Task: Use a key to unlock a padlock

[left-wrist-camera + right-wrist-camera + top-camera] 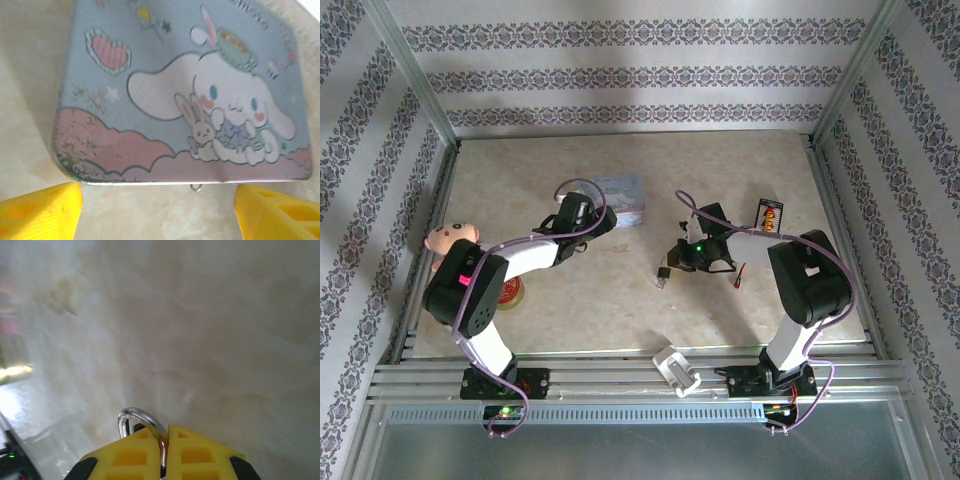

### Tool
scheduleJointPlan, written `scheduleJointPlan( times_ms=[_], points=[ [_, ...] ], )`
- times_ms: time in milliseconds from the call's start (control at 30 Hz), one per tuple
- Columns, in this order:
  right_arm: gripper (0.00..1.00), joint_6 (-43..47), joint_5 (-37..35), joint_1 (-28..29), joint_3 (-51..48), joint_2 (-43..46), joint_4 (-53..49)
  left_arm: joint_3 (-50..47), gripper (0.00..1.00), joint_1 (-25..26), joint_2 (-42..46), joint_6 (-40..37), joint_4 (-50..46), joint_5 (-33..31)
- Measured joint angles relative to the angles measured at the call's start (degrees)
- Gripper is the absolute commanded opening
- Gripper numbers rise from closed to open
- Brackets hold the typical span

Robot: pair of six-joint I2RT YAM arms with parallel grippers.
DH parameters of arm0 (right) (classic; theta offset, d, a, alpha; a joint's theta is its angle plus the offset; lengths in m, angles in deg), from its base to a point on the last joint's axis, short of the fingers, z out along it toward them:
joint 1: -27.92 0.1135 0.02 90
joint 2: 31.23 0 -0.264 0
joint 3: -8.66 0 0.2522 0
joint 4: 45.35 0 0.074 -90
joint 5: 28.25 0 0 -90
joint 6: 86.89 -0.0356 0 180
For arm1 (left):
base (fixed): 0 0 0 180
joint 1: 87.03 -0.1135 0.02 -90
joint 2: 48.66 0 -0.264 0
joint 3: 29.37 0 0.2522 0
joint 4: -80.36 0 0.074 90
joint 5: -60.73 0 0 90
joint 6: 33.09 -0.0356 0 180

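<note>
Two yellow-fingered hands: left hand (157, 197) wide, right hand (166, 434) pinching the silvery-shackled padlock (142, 414).

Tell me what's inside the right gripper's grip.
The silvery shackle of the padlock loops out between the shut yellow fingers of the right gripper. Its body is covered by them; the keyhole cannot be seen.

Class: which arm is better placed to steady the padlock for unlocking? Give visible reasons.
Right. The right gripper is shut on the silvery shackle of the padlock. The left gripper is open and empty, facing the tin box.
</note>
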Motion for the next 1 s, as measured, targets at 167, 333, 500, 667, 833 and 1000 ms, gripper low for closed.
scheduleJointPlan(
  times_ms=[167,333,500,667,833,1000],
  points=[
    [0.06,2.25,-3.34,-0.24,0.11,1.01,-4.50,-0.85,0.81,-0.31,3.08,-0.02,-0.02,-0.22],
    [0.06,2.64,-5.84,-0.24,1.33,1.16,-6.14,-2.34,0.87,-0.31,6.16,-0.26,-0.17,-0.90],
    [0.33,3.39,-8.50,-0.26,3.61,1.14,-7.10,-3.26,0.99,-0.72,10.40,-1.70,-1.92,-2.21],
    [0.48,4.94,-10.78,-0.24,5.14,1.90,-8.22,-3.96,0.99,-2.58,16.63,-4.66,-6.08,-4.92],
    [0.50,5.95,-15.41,-0.26,4.79,9.38,-10.97,-5.75,0.99,-4.13,26.10,-10.36,-11.32,-12.22],
    [0.54,7.13,-20.70,-1.77,2.99,20.90,-11.37,-11.45,0.99,-5.09,36.89,-15.93,-11.98,-21.29]
  ],
)
